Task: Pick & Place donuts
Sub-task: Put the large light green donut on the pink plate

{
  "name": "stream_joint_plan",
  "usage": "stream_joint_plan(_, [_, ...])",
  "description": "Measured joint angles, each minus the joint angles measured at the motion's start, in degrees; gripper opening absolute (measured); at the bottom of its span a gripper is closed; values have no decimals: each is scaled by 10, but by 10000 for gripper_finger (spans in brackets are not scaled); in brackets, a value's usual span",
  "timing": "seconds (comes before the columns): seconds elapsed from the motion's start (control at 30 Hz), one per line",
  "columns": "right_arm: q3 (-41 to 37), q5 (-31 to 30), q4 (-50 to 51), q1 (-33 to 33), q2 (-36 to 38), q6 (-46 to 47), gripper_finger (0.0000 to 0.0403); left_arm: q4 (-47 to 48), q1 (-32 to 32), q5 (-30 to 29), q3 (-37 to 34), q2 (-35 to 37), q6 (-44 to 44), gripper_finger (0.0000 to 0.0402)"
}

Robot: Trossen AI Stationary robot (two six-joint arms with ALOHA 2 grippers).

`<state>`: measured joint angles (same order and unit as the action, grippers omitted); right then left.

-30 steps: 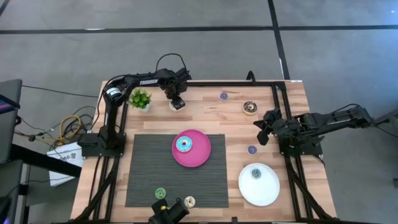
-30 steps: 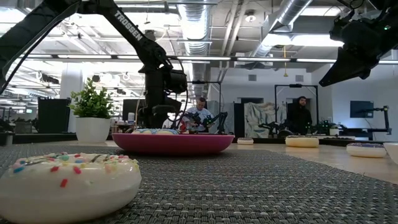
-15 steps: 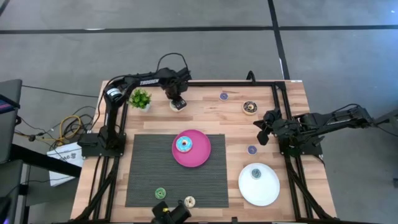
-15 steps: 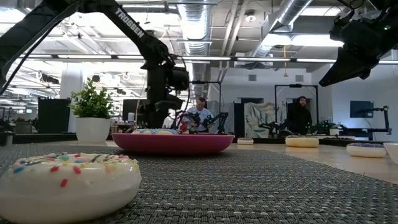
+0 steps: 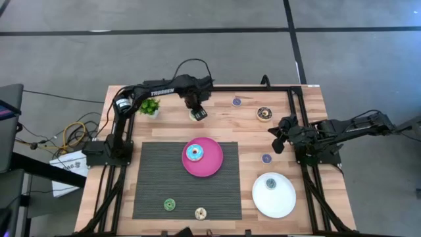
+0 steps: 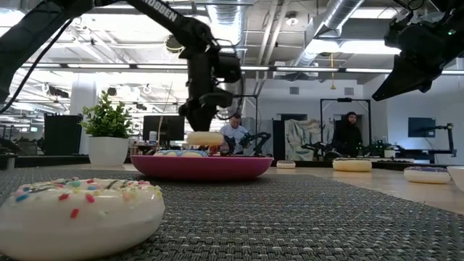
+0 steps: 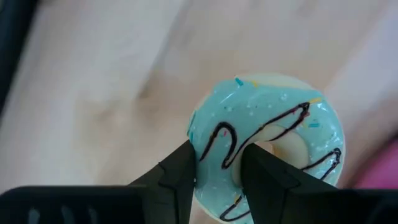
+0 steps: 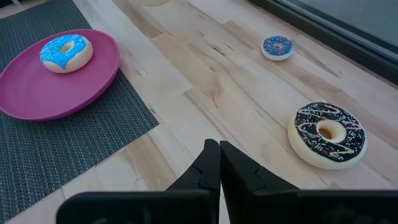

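Note:
My left gripper (image 5: 197,113) is shut on a pale blue-iced donut with chocolate drizzle (image 7: 267,140) above the wood at the table's far side, right of the potted plant (image 5: 150,105). In the low view the donut (image 6: 206,138) hangs under the gripper (image 6: 203,119). My right gripper (image 5: 277,140) is shut and empty in the air at the right, near a chocolate donut (image 8: 328,135) that lies flat on the wood. A blue donut (image 5: 194,153) lies on the pink plate (image 5: 214,166). My left gripper (image 7: 217,154) pinches one side of the donut's ring (image 7: 217,134). One finger stands at the outer rim (image 7: 180,171) and the other at the hole (image 7: 264,177). The fingers come from above, pointing down. The donut hangs level below them, lifted clear of the table.
A grey mat (image 5: 158,178) lies under the pink plate. A green donut (image 5: 170,205) and a cream donut (image 5: 200,212) lie at its near edge. Purple donuts (image 5: 237,102) (image 5: 266,158) lie on the wood. A white plate (image 5: 279,201) at the near right holds one donut (image 5: 270,184).
My left gripper has risen and gone toward the table's right edge, away from the plant, with the pale blue donut. The donut is lifted off the wood and stays level.

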<state>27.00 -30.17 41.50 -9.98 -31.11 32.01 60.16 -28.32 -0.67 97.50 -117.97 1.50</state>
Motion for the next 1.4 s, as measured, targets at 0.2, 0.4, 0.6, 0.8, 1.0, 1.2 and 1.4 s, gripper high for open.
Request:
stream_joint_plan(0.2, [0,1,0,0,0,1,1,-3,67,1,1,0,42,109])
stream_joint_plan(0.4, [0,2,0,0,0,1,1,-8,123,0,1,0,97,109])
stream_joint_plan(0.6, [0,3,0,0,0,1,1,-9,173,-1,1,0,152,109])
stream_joint_plan(0.8, [0,4,0,0,0,1,1,-9,223,-5,1,0,200,109])
stream_joint_plan(1.0, [0,4,0,0,0,0,1,-9,268,-34,1,0,253,109])
stream_joint_plan(1.2, [0,10,0,0,0,0,1,-9,299,-49,1,0,298,109])
stream_joint_plan(1.4, [0,33,1,0,0,0,1,-21,325,-51,-11,0,328,109])
